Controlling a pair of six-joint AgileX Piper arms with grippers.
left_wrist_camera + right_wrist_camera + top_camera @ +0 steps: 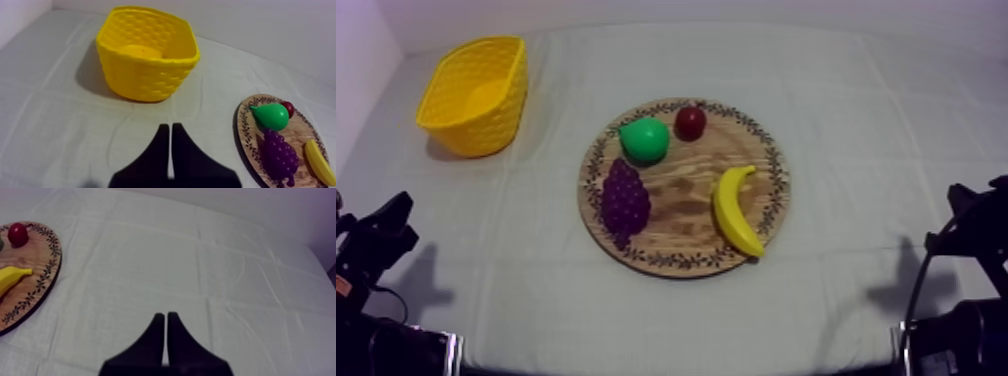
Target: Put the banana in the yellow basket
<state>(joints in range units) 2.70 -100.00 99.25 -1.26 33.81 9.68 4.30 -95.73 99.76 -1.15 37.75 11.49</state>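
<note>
While both arms sat low at their own sides of the cloth (856, 110), the banana (738, 212) lay flat on the wooden board (681, 195). It ran along the board's right rim, on the side nearer the right arm (966, 225), and was clear of both grippers. The same board carried a pear (644, 140) and a small red fruit (690, 122) close together at the far rim. A bunch of grapes (624, 200) lay on the left half, just below the pear. The banana was apart from all three.

The yellow basket (476, 95) stood upright, mouth up, at the far left of the cloth, well apart from the board.

Left gripper (170, 131): fingers pressed together in a narrow wedge with nothing between them. It hung over bare cloth, with the yellow basket ahead of it and the board off to one side.

Right gripper (165, 319): fingers likewise together, gripping nothing, over bare cloth. The board's rim with the banana and the small red fruit was near it.

In the top view the left arm (376, 245) was well apart from the yellow basket and the board, and the right arm was well apart from the board.
</note>
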